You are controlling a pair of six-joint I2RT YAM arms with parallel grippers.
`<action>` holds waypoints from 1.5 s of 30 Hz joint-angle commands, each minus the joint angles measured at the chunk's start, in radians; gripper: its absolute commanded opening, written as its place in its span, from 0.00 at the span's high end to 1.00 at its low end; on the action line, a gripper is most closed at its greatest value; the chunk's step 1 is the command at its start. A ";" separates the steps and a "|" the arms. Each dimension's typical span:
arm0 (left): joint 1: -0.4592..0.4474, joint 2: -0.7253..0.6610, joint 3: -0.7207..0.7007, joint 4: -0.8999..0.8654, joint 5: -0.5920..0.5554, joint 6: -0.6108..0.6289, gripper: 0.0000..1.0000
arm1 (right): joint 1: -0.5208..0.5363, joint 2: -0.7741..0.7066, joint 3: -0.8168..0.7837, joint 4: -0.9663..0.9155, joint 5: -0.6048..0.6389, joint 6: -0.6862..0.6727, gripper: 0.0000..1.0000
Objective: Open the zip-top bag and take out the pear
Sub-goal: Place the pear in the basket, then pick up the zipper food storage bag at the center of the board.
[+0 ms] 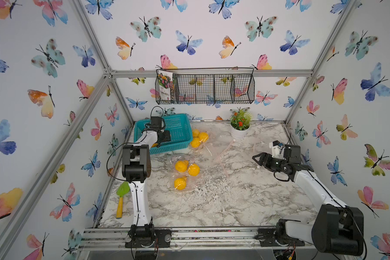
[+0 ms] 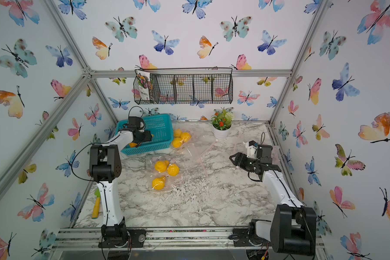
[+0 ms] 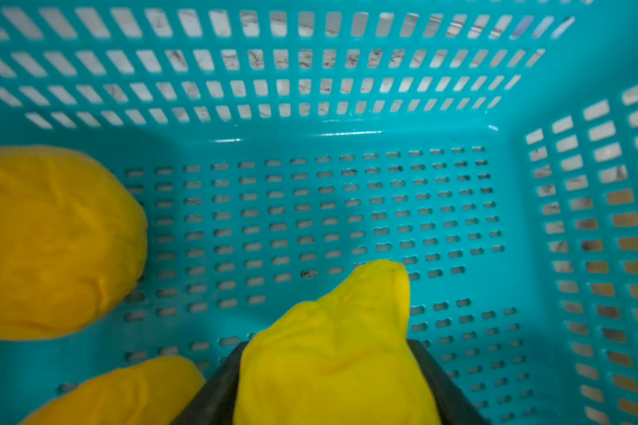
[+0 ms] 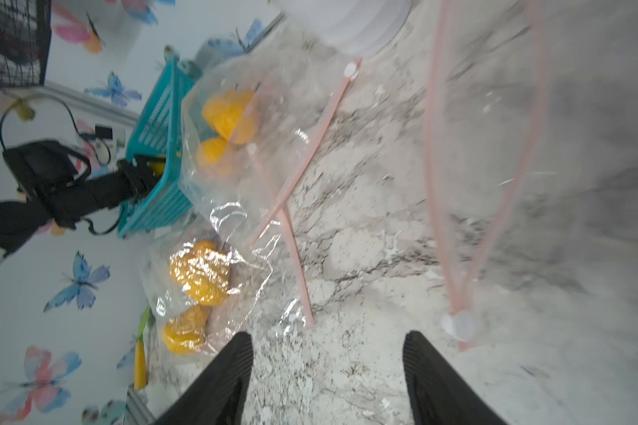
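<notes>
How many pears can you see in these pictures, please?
9: three pears in the middle bag, three in the bag beside the basket, two lying in the basket, one pear in the left tool. More may be hidden.

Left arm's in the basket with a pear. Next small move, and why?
Probably open the left gripper and release: the yellow pear between its jaws is low inside the teal slotted plastic basket, beside two other pears, over bare floor.

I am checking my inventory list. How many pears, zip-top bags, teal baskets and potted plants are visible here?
Zip-top bags: 3
Teal baskets: 1
Potted plants: 1
Pears: 9 (6 in bags, 2 in the basket, 1 between the left fingers)
Total: 14
</notes>
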 commanded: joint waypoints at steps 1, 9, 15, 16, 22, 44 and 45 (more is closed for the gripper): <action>0.009 -0.096 -0.050 0.003 0.024 0.015 0.28 | 0.091 0.088 0.019 0.031 -0.087 -0.072 0.33; 0.010 -0.300 -0.166 -0.019 0.064 0.018 0.24 | 0.210 0.290 0.022 0.212 -0.129 -0.020 0.34; 0.008 -0.433 -0.254 -0.021 0.148 0.012 0.24 | 0.291 0.404 -0.005 0.625 -0.110 0.359 0.22; 0.009 -0.454 -0.275 -0.017 0.165 0.008 0.24 | 0.314 0.433 -0.005 0.718 -0.098 0.441 0.20; 0.003 -0.562 -0.386 -0.009 0.235 -0.006 0.24 | 0.382 0.596 0.080 0.930 0.034 0.707 0.17; -0.037 -0.777 -0.548 -0.003 0.302 -0.022 0.23 | 0.389 0.897 0.366 1.040 0.146 0.833 0.80; -0.044 -0.787 -0.549 -0.008 0.304 -0.009 0.24 | 0.390 0.891 0.368 1.037 0.143 0.831 0.87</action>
